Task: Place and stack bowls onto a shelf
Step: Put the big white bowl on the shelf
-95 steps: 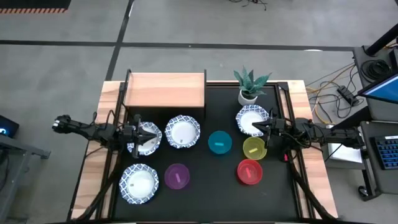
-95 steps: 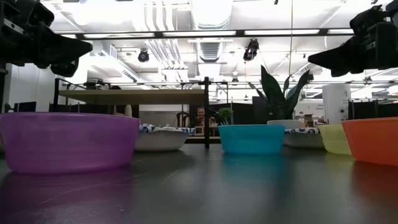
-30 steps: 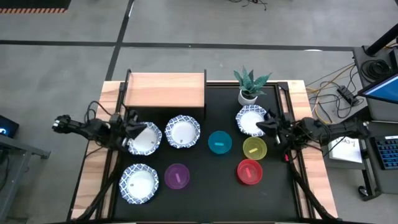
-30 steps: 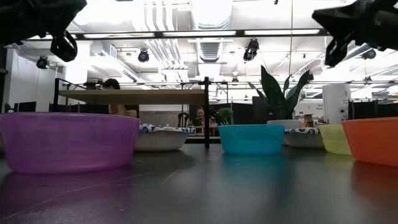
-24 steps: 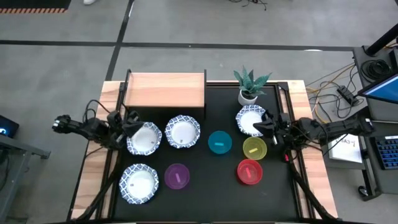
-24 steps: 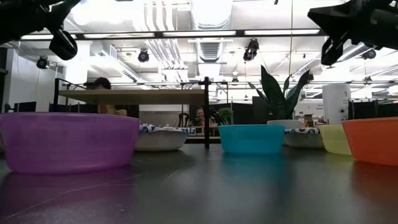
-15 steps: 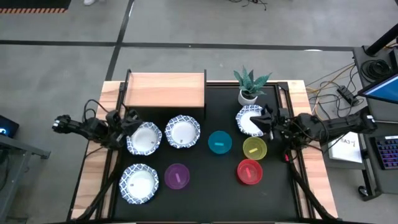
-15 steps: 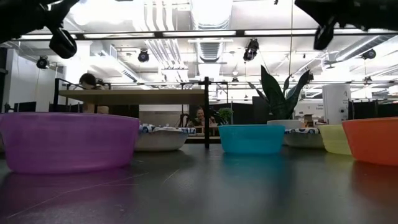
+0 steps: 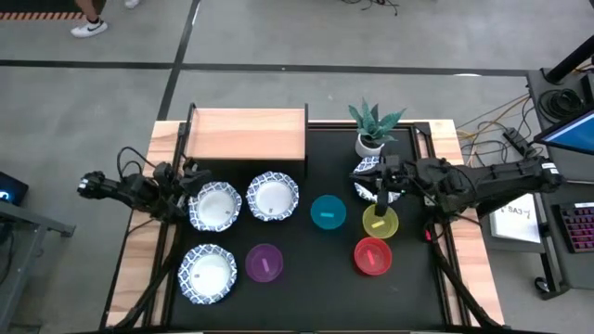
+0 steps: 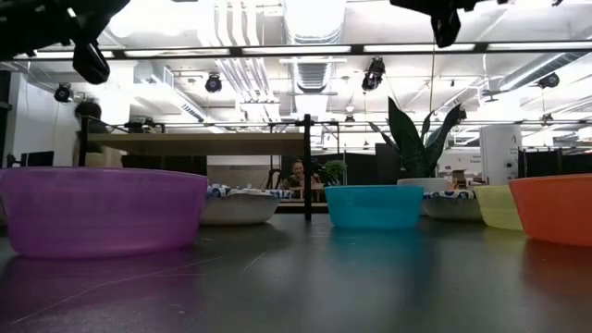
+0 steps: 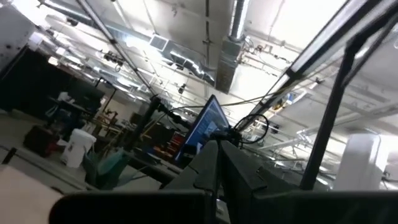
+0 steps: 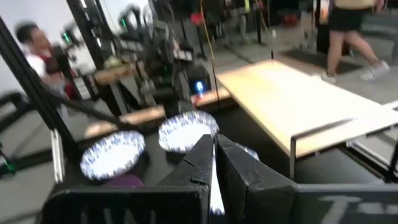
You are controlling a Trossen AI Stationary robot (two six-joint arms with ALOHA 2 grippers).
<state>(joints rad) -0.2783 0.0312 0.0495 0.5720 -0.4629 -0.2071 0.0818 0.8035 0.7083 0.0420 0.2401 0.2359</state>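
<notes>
Shelf [image 9: 247, 135], wood-topped, at the table's far left: bare, nothing placed or stacked on it. Task judged barely begun; all eight bowls are on the black table [image 9: 297, 288]. Patterned bowls: one just before the left gripper [image 9: 214, 205]; one beside it under the shelf's near edge [image 9: 273, 197]; one at the near left [image 9: 208, 273]; one at the far right beside the potted plant [image 9: 373, 126], mostly covered by the right arm [image 9: 364, 178]. Plain bowls: blue [image 9: 328, 211] mid-table, yellow [image 9: 380, 221] to its right, red [image 9: 372, 256] nearer, purple [image 9: 264, 263] near centre-left. Left gripper [image 9: 191, 178]: at the table's left edge, beside the far rim of the nearest patterned bowl; its wrist view looks up at the ceiling and shows the two fingers pressed together with nothing between them. Right gripper [image 9: 382, 183]: over the far-right patterned bowl; fingers [image 12: 200, 163] nearly together in its wrist view, and whether they pinch the bowl's rim cannot be told. Changes from the earliest frames: the left gripper has drawn back off the middle of its bowl to the bowl's outer edge; the right arm has swung inward across its bowl; no bowl has shifted. Room: a person's legs pass beyond the table in the right wrist view [image 12: 348, 37].
</notes>
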